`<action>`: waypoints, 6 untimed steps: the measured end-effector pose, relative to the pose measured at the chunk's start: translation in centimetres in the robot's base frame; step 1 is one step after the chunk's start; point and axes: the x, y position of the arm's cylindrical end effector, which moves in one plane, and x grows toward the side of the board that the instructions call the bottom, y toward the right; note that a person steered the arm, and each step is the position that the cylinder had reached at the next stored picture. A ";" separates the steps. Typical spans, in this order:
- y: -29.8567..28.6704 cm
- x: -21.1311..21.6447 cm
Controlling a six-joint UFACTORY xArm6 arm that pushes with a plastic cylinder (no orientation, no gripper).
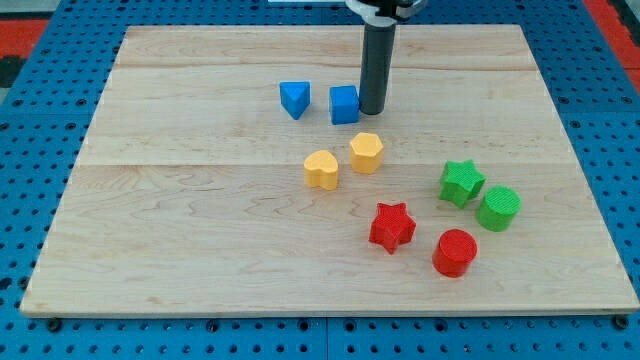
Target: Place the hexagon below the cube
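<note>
My tip (372, 110) touches the blue cube (344, 104); yellow hexagon (366, 152) sits upright below.

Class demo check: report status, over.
My tip just right of blue cube. Yellow hexagon already below cube, slightly right. Yellow heart beside hexagon; not blocking.

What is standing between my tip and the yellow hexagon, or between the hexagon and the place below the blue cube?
Nothing visible blocks either path. My tip is beside the blue cube, at its right. The yellow hexagon lies just below them, with only bare board between. The yellow heart sits to the hexagon's left.
</note>
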 end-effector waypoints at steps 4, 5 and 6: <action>3.1 7.7; 4.3 5.7; 4.4 4.3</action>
